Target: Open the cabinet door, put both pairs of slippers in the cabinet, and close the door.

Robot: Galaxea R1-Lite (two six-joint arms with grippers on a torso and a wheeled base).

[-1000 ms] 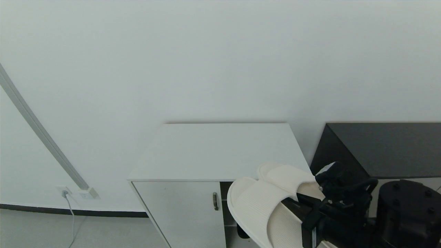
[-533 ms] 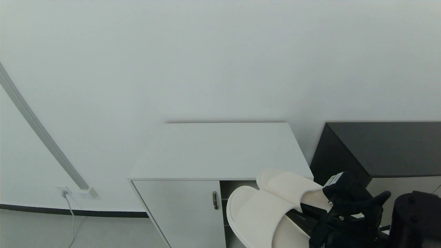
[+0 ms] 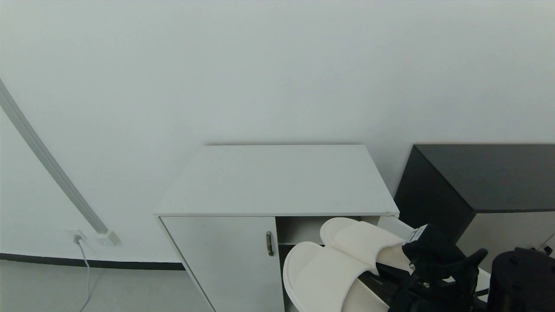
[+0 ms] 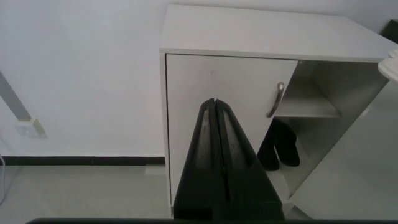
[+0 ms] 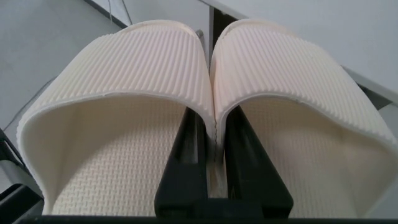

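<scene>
Right arm has dropped against the cabinet [image 3: 277, 182] over the last second. The cream slippers [image 3: 334, 260] overlapped the top's front edge before; now their toes sit below it, level with the open compartment. Head camera shifted as well, so the cabinet's jump in frame is not a cabinet move.

Right claw [image 5: 214, 163]: clamped on the inner side walls of both cream slippers, which are pinched together between the fingers. One slipper sits on each side of the claw, uppers facing up, toes pointing away from the claw toward the cabinet opening.

Left claw [image 4: 214, 109]: fingers pressed together, gripping nothing, facing the left door [image 4: 217, 93], which is closed.
- handle [image 4: 275, 99]: ahead of the left claw, off to its right
- shelf [image 4: 308, 106]: beyond the handle, inside the opening
- dark slippers [image 4: 280, 146]: inside the cabinet under that shelf, ahead-right of the left claw
- right door [image 3: 392, 225]: swung open, its top edge just beyond the cream slippers, on the right claw's right

Black unit [image 3: 477, 182] stands right of the cabinet, past the right claw. Wall socket [image 3: 77, 237] is far off to the left.
</scene>
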